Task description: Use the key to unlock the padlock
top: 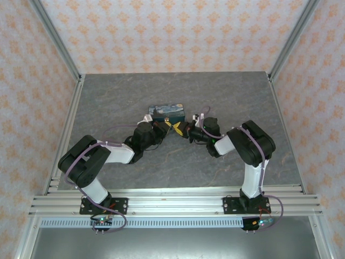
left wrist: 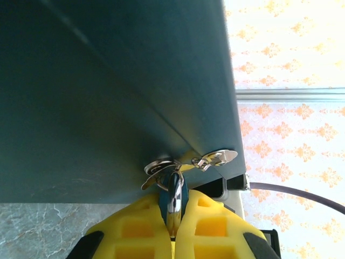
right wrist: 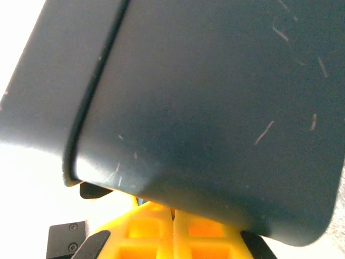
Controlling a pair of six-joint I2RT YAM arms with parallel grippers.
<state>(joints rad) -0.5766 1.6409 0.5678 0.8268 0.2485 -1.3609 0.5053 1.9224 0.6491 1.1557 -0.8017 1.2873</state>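
The padlock [left wrist: 172,182], dark blue with a shiny shackle, hangs from a silver hasp [left wrist: 159,167] on the teal side of a painted box [top: 167,111]. My left gripper [left wrist: 176,195] is shut on the padlock, its yellow fingers [left wrist: 135,226] pressed to either side. In the top view the left gripper [top: 171,124] and the right gripper [top: 183,129] meet in front of the middle of the box's near side. My right gripper [right wrist: 173,212] is shut, its tips tucked under the box wall [right wrist: 205,97]. The key is hidden. A flat silver tab [left wrist: 220,157] on a small ring lies beside the hasp.
The box stands mid-table on the grey mat [top: 108,102]. Patterned walls [top: 172,32] and metal frame posts [top: 54,38] close in the back and sides. A rail [top: 172,202] runs along the near edge by the arm bases.
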